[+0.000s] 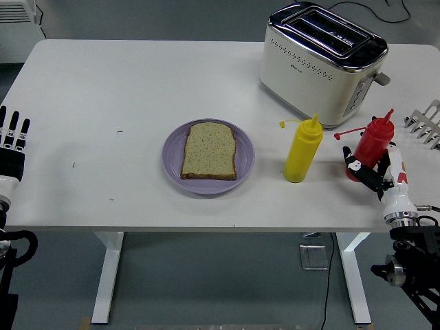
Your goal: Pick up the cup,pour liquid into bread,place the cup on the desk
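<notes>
Head view shows my right hand [375, 172] at the table's [103, 89] right end, its black fingers [359, 167] curled around the lower body of the red squeeze bottle [372, 145], which leans a little with its open cap hanging off to the side away from my palm. Just beyond my fingertips, toward the middle of the table, stands the yellow squeeze bottle [302, 150], upright and apart from the red one. Further out on that same side lies the slice of bread [210, 150] on its purple plate [174, 163]. Ahead of my hand, toward the far edge, sits the cream toaster [320, 63]. My left hand [12, 148] rests well apart at the table's other end, fingers straight and holding nothing.
</notes>
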{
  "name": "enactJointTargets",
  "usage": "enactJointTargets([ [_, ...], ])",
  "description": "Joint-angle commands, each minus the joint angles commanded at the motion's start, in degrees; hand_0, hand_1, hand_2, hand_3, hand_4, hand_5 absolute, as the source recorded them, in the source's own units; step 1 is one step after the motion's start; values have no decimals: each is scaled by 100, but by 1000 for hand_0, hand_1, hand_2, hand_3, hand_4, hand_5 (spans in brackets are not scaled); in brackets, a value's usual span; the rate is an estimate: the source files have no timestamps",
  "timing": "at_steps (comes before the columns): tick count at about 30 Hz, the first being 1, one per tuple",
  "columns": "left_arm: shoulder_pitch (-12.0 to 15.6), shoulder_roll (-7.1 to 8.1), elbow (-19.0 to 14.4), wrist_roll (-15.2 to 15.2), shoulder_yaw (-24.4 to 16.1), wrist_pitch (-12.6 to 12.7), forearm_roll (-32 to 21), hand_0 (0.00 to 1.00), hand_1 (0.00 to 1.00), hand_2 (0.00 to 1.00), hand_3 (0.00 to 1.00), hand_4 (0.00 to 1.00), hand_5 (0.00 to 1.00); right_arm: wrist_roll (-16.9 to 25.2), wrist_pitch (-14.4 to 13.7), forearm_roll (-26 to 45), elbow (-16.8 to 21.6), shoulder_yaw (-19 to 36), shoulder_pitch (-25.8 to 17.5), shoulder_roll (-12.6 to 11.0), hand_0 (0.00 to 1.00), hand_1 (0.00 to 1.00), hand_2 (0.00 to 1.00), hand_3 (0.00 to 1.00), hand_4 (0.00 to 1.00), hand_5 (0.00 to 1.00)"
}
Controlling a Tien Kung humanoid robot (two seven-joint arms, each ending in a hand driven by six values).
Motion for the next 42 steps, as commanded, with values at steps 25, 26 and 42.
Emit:
enactJointTargets([
  [25,-33,15,-8,-5,-34,5,2,796,786,816,724,521,998,-336,423,-487,506,809,-454,-60,998,920,998,998,818,115],
  [26,-35,15,-8,-5,-35,5,2,796,786,816,724,521,998,-363,469,-518,562,853,-496,-68,998,920,998,998,818,115],
  [42,-49,26,-10,-3,-40,8,11,796,785,816,724,521,998,-486,586,-702,1222,1408,-1039,-191,998,922,998,998,844,123],
])
